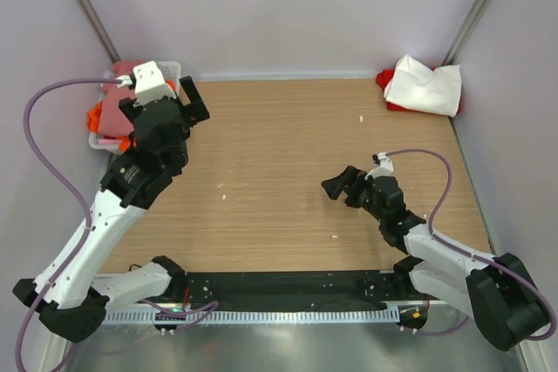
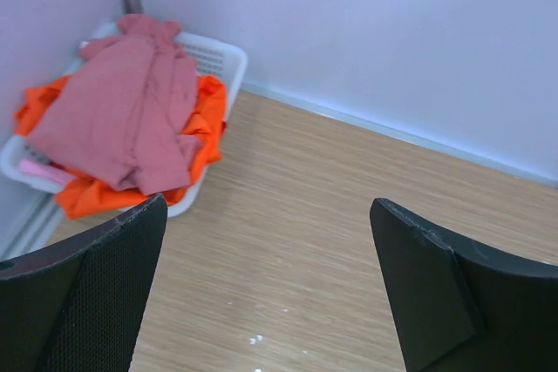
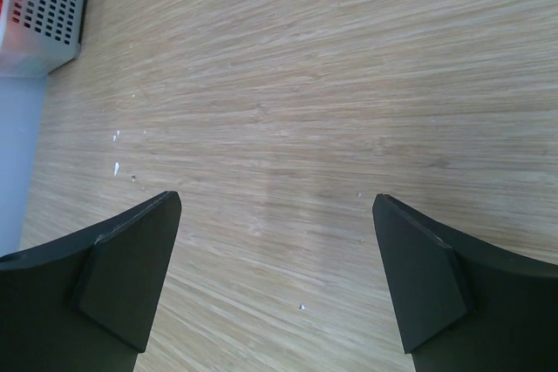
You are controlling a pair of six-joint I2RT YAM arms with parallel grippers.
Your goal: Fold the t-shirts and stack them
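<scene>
A dusty salmon-pink t-shirt (image 2: 122, 119) lies crumpled on top of a bright orange t-shirt (image 2: 205, 124) in a white basket (image 2: 222, 54) at the far left corner. A strip of lighter pink cloth (image 2: 39, 170) shows under them. In the top view the salmon-pink shirt (image 1: 116, 93) and the orange one (image 1: 94, 117) are partly hidden by my left arm. A folded white t-shirt (image 1: 423, 84) lies on a red one (image 1: 384, 78) at the far right corner. My left gripper (image 1: 193, 102) (image 2: 268, 215) is open and empty, just right of the basket. My right gripper (image 1: 342, 185) (image 3: 277, 206) is open and empty over bare table.
The wooden table (image 1: 288, 154) is walled at the back and both sides. Small white crumbs (image 1: 222, 191) dot the wood. A corner of the basket (image 3: 48, 6) shows in the right wrist view. A black strip (image 1: 288, 285) runs along the near edge.
</scene>
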